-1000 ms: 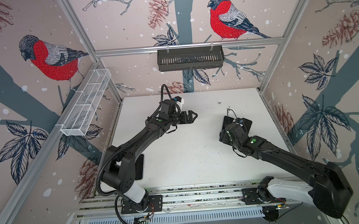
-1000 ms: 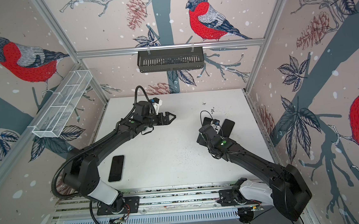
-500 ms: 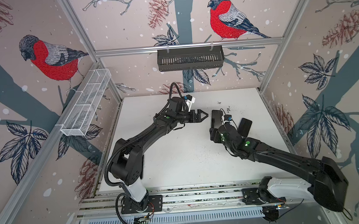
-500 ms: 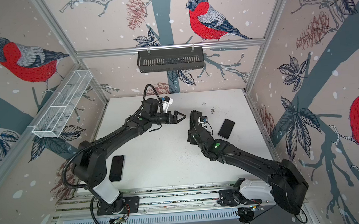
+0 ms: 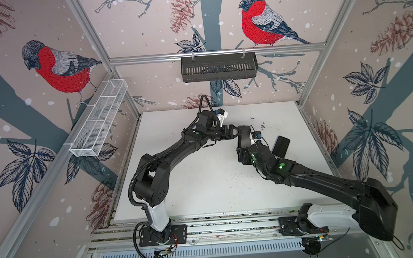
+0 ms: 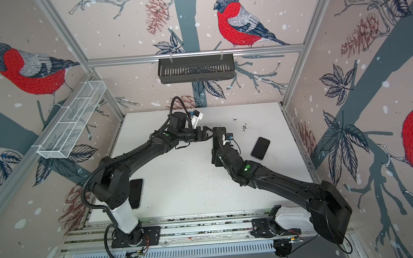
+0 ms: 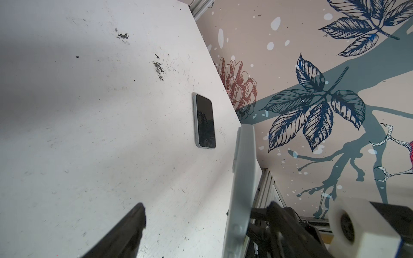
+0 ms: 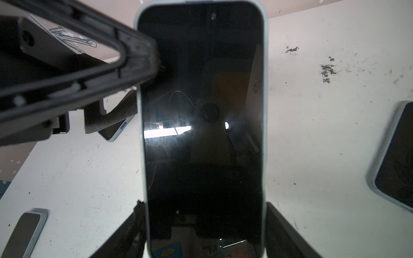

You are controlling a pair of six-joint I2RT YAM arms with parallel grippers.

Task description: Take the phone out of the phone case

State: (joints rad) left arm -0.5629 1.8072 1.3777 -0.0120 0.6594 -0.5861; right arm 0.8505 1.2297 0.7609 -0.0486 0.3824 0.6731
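Meeting above the middle of the bench (image 5: pixel 204 188), the two arms have closed the gap that lay between them a second ago. The right hand (image 8: pixel 203 210) has carried its load up from the right side and clamps the pale phone case (image 8: pixel 265 111) by its long edges, with the phone (image 8: pixel 201 145) still fully seated inside, screen toward the wrist camera. The left hand (image 5: pixel 236 132) has reached the far end, and its jaws, narrower than before, straddle the case rim without clamping, one side still clear of it. The peel looks about to start, with nothing freed yet. Bare bench lies below and toward the front. A spare phone (image 5: pixel 280 146) lies flat just right of the right arm, near the bench's right edge, so pulling leftward seems safer.
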